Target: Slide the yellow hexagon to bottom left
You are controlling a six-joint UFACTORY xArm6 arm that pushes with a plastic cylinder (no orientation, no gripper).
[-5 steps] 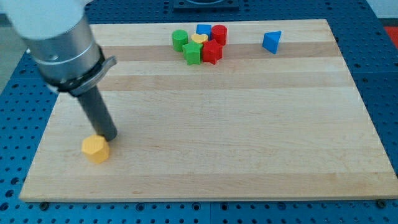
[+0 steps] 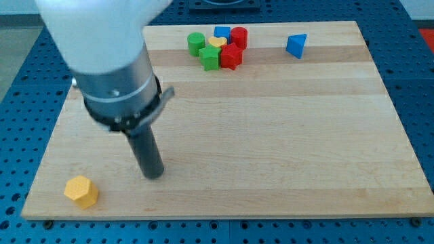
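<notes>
1. The desk (image 2: 271, 135) is a smooth board
2. My tip (image 2: 154, 175), a bare rod with no hand to open or hold anything, stands right of the block, apart
3. The yellow hexagon (image 2: 81, 191) lies lower left; seemingly light, rigid, slippery; push a flat side

Counted on board (image 2: 271, 135): two yellow blocks (image 2: 81, 192), two green blocks (image 2: 196, 43), two red blocks (image 2: 238, 36), two blue blocks (image 2: 296, 45). One rod (image 2: 148, 154).

A single camera looks down at a slant from above the near long edge of the wooden surface (image 2: 271, 135), facing its far edge. It stands far enough back to take in nearly the whole surface, with blue perforated base (image 2: 420, 102) around it.
</notes>
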